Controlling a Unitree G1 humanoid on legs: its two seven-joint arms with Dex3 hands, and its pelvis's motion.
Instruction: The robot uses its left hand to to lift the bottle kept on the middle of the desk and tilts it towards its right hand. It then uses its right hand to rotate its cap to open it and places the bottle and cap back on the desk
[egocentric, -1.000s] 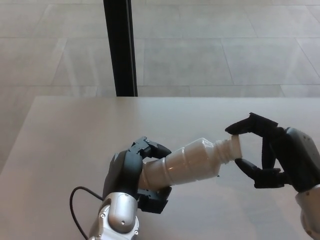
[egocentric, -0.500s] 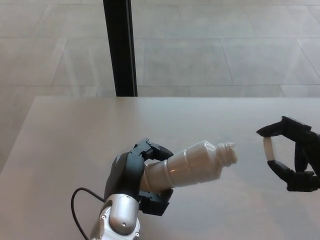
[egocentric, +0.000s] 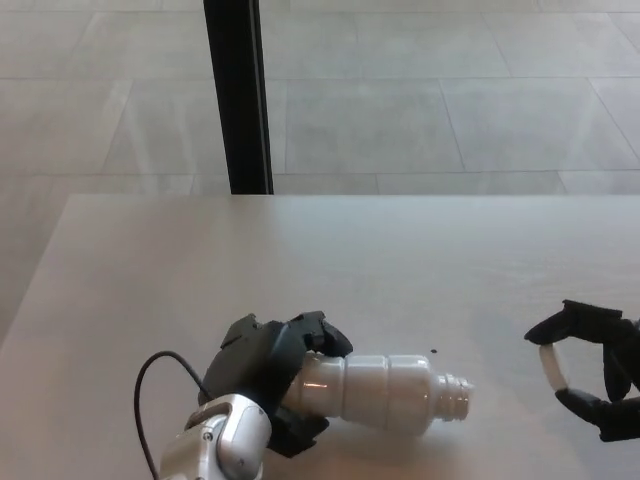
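Cap (egocentric: 548, 367) off, pinched in right robot hand (egocentric: 592, 370). Left robot hand (egocentric: 268, 375) grips bottle (egocentric: 385, 392), lying low over tabletop (egocentric: 400, 260). Next: set both down, release.

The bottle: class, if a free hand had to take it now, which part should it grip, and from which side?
Grip the ribbed body of the bottle from above, just right of the left hand. It lies nearly level, open neck pointing right; the base is already held.

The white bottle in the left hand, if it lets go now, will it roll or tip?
The white bottle lies nearly sideways in the left hand, so it would probably roll rather than tip. Its round ribbed body suggests easy rolling. It looks like light plastic, likely easily nudged.
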